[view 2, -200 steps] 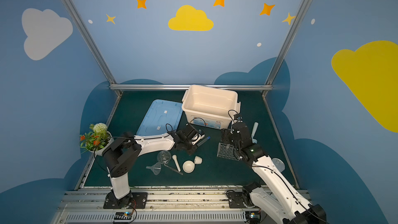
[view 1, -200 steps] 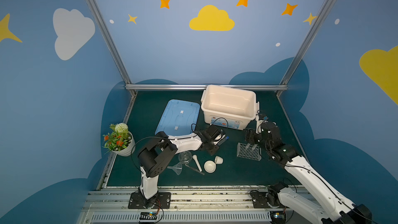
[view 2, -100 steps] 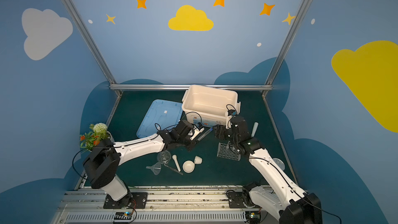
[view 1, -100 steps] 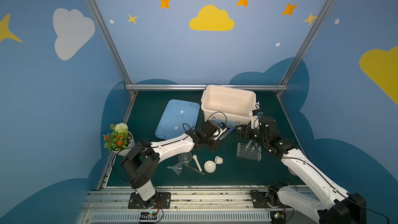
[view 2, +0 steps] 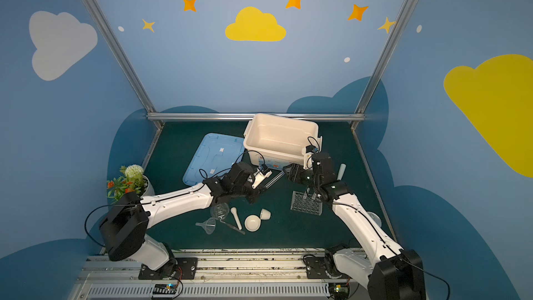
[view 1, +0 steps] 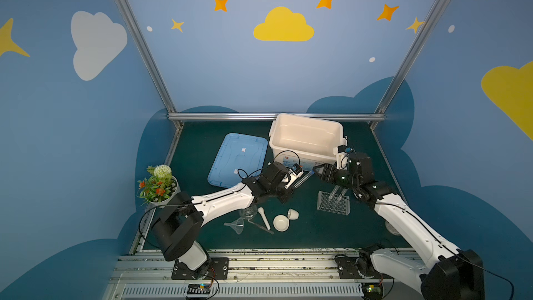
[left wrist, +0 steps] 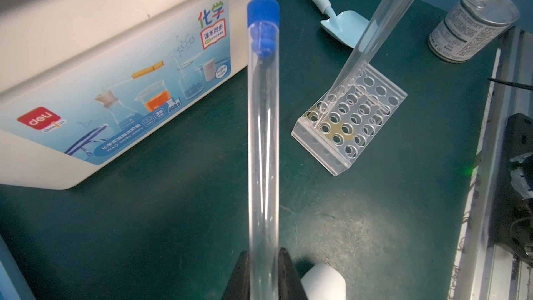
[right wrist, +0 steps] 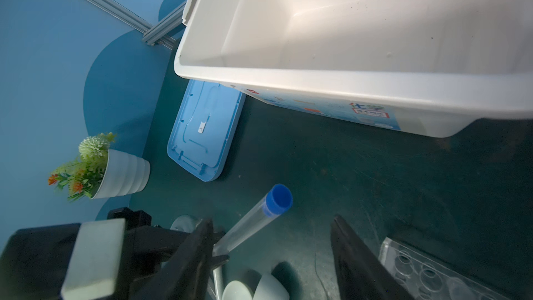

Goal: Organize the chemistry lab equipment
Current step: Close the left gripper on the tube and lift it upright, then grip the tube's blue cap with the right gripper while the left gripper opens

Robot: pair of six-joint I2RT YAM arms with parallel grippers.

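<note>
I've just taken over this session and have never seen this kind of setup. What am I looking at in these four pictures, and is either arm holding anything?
You're driving two white robot arms bolted to a rail at the front of a green table. Two pictures come from one camera head high above, looking down on everything; the other two come from a small camera on each arm's wrist. The left arm has its jaws shut on a clear, blue-capped test tube. The right arm has its jaws open, facing that tube's capped end, not closed on it. On the table: a clear rack with tubes standing in it, an open white bin, its blue lid, a flask, funnel, pestle, bowl and cup, plus a potted plant.
</note>
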